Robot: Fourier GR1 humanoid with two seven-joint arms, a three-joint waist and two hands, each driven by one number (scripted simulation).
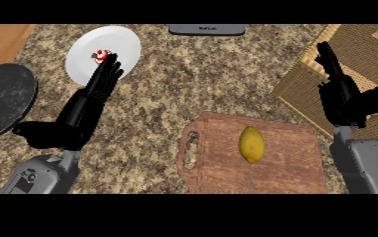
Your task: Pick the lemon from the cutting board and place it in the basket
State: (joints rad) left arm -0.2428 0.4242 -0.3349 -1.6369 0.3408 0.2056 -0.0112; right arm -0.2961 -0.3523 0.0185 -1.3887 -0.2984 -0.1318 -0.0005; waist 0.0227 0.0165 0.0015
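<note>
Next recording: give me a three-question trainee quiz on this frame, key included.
1. True or false: the lemon lies in the basket.
2. Which hand is nearer the basket? A) left hand B) right hand
3. Fill in: the white plate sits at the view's upper ____.

Key: 1 false, it lies on the cutting board; 2 B; 3 left.
</note>
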